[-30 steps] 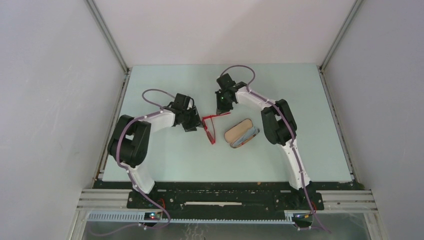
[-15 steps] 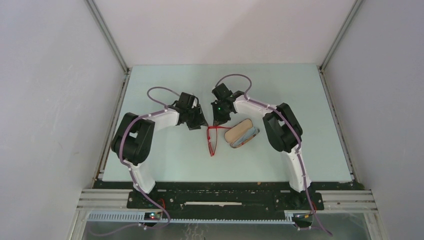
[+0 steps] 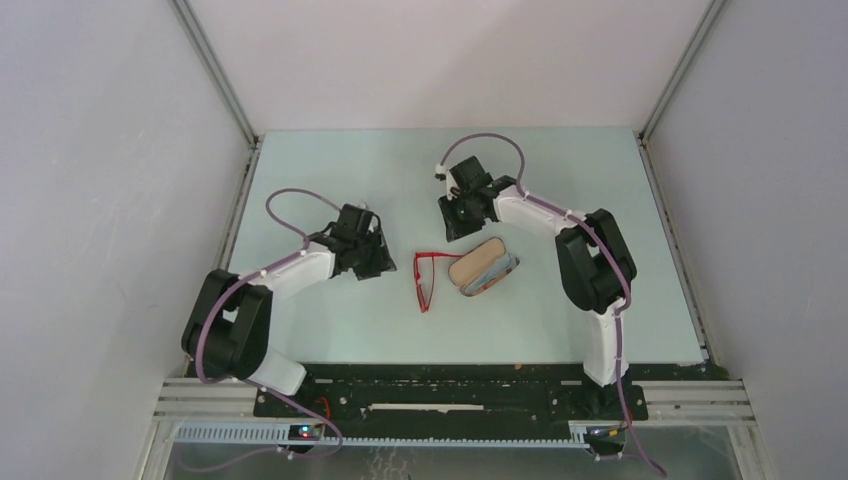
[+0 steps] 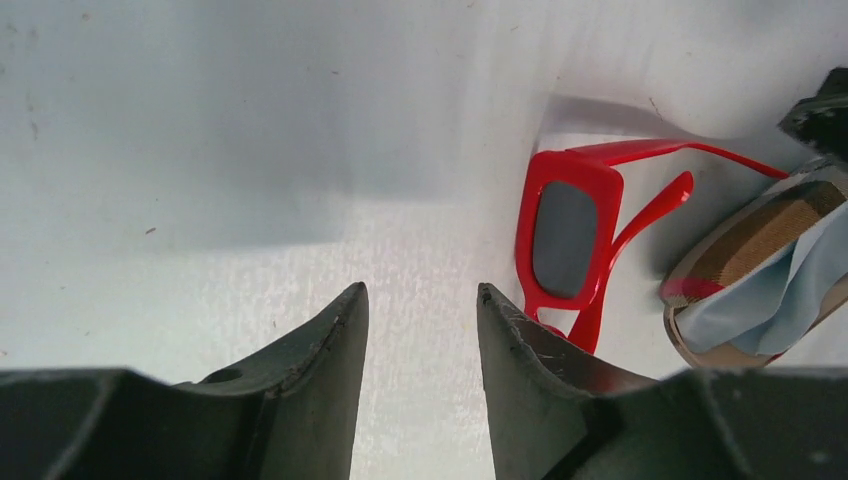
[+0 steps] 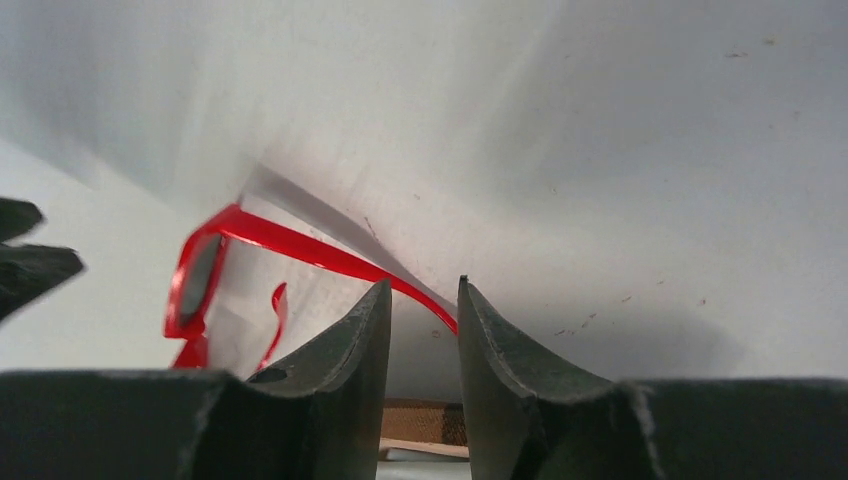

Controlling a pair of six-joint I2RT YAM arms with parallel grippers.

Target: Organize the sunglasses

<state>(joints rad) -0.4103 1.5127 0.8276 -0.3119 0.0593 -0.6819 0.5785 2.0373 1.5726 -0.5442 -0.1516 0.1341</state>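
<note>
While sunglasses (image 3: 424, 280) lie well off worktop (image 3: 330, 330) edges | case (image 3: 482, 267) beside, 3 o'clock | your left hand (image 4: 420, 292) 9, right hand (image 5: 422, 285) 1 o'clock: both apart, empty.

The top camera looks down from high above and behind the table's (image 3: 330, 330) near edge, taking in all of it. The wrist cameras peer out past the left pincer (image 4: 421, 295) and the right pincer (image 5: 424, 288), close over the table. All three views share the red sunglasses (image 3: 421, 283) and the plaid case (image 3: 482, 268).

Pale table (image 3: 330, 320), red sunglasses (image 3: 424, 280), plaid case (image 3: 478, 265)
</note>
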